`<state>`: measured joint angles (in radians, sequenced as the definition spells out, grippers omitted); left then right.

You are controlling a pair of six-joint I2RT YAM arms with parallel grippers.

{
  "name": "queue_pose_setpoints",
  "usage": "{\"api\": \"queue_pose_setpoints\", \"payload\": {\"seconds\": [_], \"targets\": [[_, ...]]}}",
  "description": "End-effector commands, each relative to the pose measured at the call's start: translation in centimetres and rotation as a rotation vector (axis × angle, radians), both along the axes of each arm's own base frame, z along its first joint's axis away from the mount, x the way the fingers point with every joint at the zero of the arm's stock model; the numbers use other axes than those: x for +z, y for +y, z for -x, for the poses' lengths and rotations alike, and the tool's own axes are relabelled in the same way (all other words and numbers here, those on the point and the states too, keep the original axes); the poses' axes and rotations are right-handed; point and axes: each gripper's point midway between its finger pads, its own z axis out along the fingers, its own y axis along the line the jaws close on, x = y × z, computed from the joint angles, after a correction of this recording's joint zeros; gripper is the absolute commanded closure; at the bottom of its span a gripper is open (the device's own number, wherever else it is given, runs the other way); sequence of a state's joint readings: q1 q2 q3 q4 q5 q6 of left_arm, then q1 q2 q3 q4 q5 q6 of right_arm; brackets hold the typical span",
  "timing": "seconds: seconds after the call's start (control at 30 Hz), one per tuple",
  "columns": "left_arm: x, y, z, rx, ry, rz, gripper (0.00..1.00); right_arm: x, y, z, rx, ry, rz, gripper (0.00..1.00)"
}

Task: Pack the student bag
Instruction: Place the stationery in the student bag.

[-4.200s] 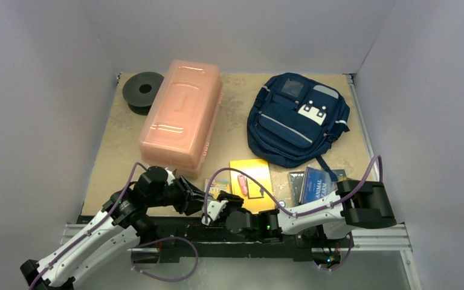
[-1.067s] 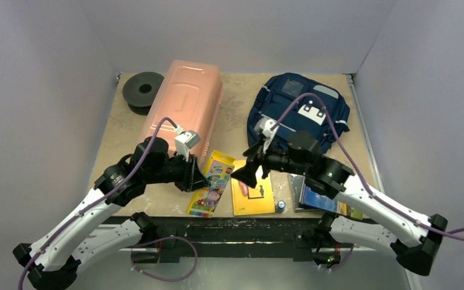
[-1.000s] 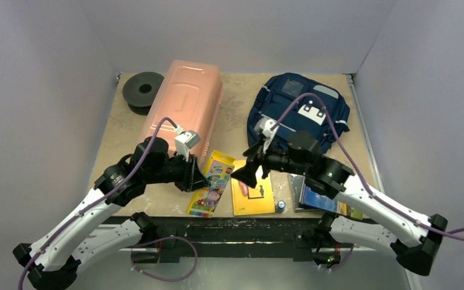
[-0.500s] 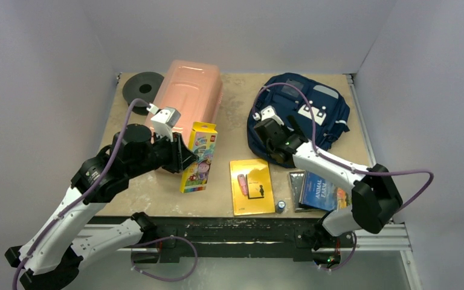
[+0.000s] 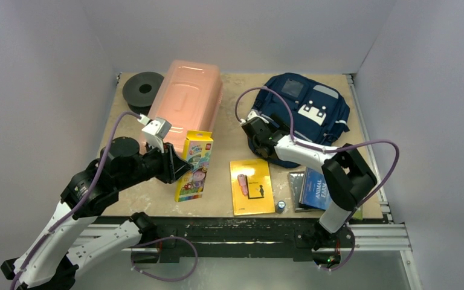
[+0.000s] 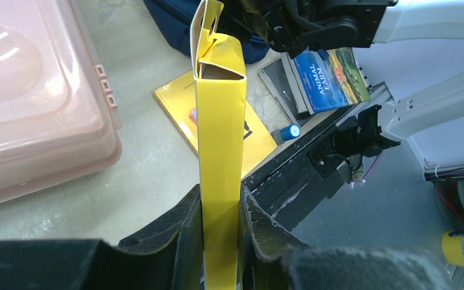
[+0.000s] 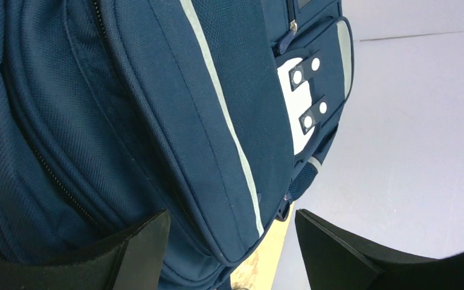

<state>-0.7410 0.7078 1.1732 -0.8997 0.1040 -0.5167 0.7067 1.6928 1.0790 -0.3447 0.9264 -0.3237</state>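
Your bag [image 5: 299, 115] lies flat at the back right of the table [image 5: 226, 151], front pockets up. Every zip in view looks shut, so I judge that nothing is packed yet and the bag has yet to be opened. Waiting outside it, on the near part of the table, are the yellow book [image 5: 252, 186], the blue book [image 5: 320, 190] lying on something dark, and a small cylinder [image 5: 281, 205] between the two books. A yellow carton [image 5: 193, 166] is off the table: your left gripper [image 6: 220, 205] is clamped on its broad faces and holds it upright, left of the yellow book and well apart from the bag.

Your right gripper [image 7: 232, 241] is at the bag's near-left edge. Its jaws stand wide apart, and in the wrist view a padded, grey-striped fold of the bag fills the space just ahead of and between them. They are not closed on it, and you cannot tell from here whether the fingers [image 7: 139, 248] touch the fabric.
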Motion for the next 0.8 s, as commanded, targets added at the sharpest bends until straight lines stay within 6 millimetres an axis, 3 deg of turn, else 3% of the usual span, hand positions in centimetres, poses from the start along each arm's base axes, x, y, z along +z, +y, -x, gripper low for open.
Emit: {"api": "queue_pose_setpoints", "payload": {"seconds": [0.0, 0.1, 0.27, 0.47, 0.7, 0.77], "targets": [[1.5, -1.1, 0.2, -0.035, -0.030, 0.089, 1.00, 2.6, -0.5, -2.0, -0.070, -0.132, 0.037, 0.23], [1.2, -1.2, 0.4, -0.040, -0.023, 0.092, 1.00, 2.5, -1.7, -2.3, -0.146, -0.147, 0.084, 0.34], [1.3, -1.1, 0.4, -0.035, -0.022, 0.103, 1.00, 3.7, -1.5, -2.6, -0.150, -0.188, 0.025, 0.54], [1.4, -1.7, -0.3, -0.011, -0.002, 0.124, 1.00, 3.3, -2.0, -3.2, -0.135, -0.159, -0.010, 1.00], [1.9, -5.6, -2.6, -0.009, 0.107, 0.228, 1.00, 4.5, 0.6, -3.7, -0.044, -0.047, -0.280, 1.00], [1.7, -6.8, -3.7, 0.017, 0.161, 0.256, 1.00, 4.5, 0.2, -3.7, -0.083, 0.001, -0.316, 1.00]]}}
